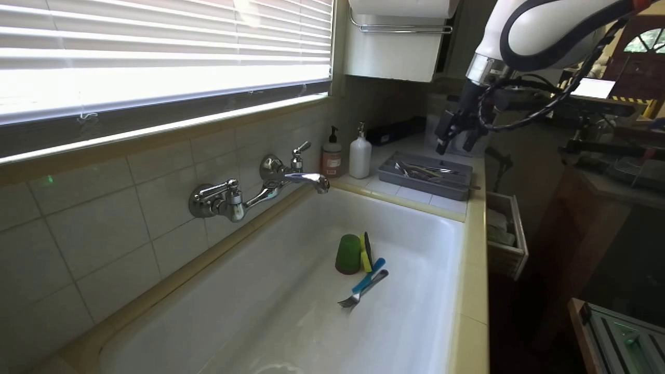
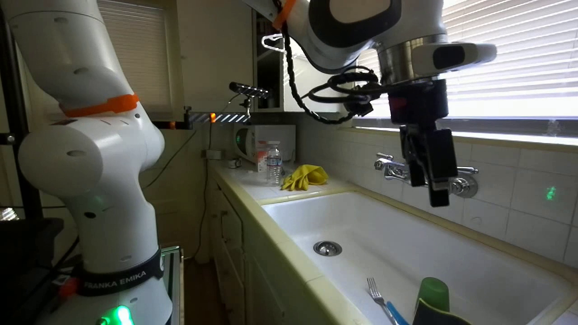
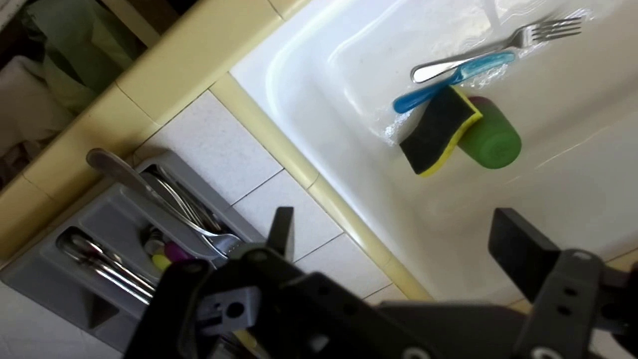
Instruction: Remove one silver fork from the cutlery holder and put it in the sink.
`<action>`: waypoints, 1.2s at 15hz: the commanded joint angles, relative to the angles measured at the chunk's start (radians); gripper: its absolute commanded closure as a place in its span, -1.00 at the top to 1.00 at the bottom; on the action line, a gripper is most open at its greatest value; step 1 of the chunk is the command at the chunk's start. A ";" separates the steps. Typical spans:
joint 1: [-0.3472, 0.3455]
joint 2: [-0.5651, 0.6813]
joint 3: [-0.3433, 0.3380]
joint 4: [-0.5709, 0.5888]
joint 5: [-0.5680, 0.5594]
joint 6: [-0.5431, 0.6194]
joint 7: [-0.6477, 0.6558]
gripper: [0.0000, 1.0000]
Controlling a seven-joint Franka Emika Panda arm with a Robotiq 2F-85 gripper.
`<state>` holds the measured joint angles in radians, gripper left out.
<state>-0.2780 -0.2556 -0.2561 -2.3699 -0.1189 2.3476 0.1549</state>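
Silver fork (image 3: 522,37) in the sink (image 1: 249,317), gripper (image 3: 391,224) wide above

The fork lies on the sink floor alongside a blue utensil (image 3: 422,97), near a black-and-yellow sponge (image 3: 441,130) standing against a green cup (image 3: 493,137). The gripper's fingers (image 3: 523,249) spread far apart, seen against the tiled counter (image 3: 219,134) and the sink. On the counter, the grey cutlery holder (image 1: 418,184) carries more flatware (image 3: 119,279); a piece (image 3: 158,200) laid across it looks like another fork, though the gripper partly hides its head.

Sink (image 3: 359,199): fork (image 3: 519,38), sponge (image 3: 438,129) perhaps against cup (image 3: 496,137)
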 commanded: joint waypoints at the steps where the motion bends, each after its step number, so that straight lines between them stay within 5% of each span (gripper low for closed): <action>1: -0.005 0.092 -0.036 0.051 0.053 0.034 -0.088 1.00; 5: 0.000 0.167 -0.068 0.096 0.134 0.022 -0.219 1.00; 7: 0.022 0.179 -0.072 0.122 0.339 -0.036 -0.253 1.00; 8: -0.002 0.150 -0.058 0.084 0.227 0.009 -0.220 1.00; 18: 0.007 0.182 -0.056 0.117 0.307 0.006 -0.220 1.00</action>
<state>-0.2624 -0.0841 -0.3182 -2.2631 0.1912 2.3475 -0.0802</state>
